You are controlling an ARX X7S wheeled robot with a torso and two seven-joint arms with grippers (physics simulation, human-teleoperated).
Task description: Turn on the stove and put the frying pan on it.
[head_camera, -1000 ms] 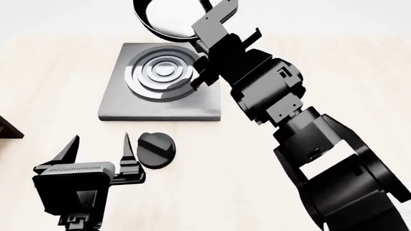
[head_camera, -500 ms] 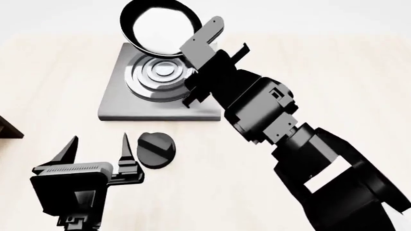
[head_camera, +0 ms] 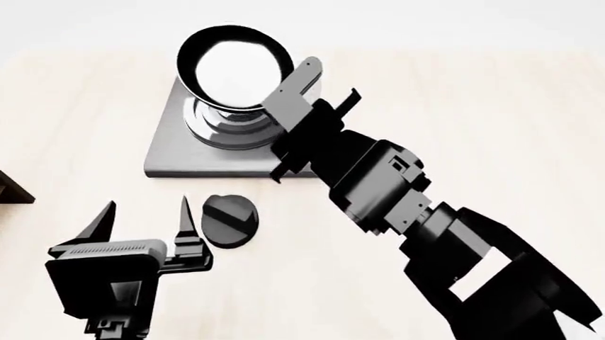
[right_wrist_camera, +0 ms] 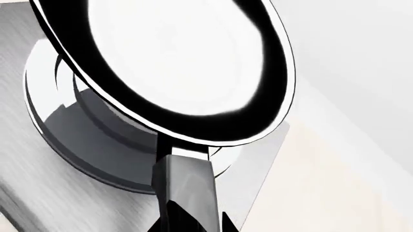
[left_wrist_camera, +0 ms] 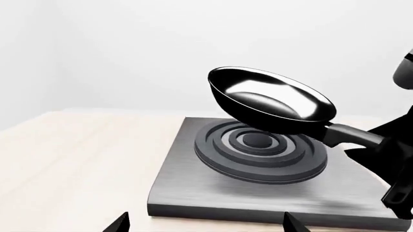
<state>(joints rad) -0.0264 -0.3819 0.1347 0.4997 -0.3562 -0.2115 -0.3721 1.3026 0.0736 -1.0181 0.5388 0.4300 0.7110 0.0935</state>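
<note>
The frying pan (head_camera: 236,67) is black with a pale glossy inside. It hangs tilted just above the burner rings of the stove (head_camera: 170,157), a dark-grey square plate. My right gripper (head_camera: 300,117) is shut on the pan's handle. In the left wrist view the pan (left_wrist_camera: 271,96) is clear of the rings, over the stove (left_wrist_camera: 213,200). In the right wrist view the pan (right_wrist_camera: 168,58) and its handle (right_wrist_camera: 184,183) run out from my right gripper (right_wrist_camera: 193,222). The round black knob (head_camera: 229,219) lies in front of the stove. My left gripper (head_camera: 142,216) is open and empty beside the knob.
A dark brown shelf corner (head_camera: 10,188) shows at the left edge. The pale wooden table (head_camera: 472,127) stretches to the right of the stove. My right forearm (head_camera: 444,248) crosses the right half of the head view.
My right arm has brought the pan down and toward me, from beyond the stove's far edge to over the burner rings. The left gripper and the knob have not moved.
</note>
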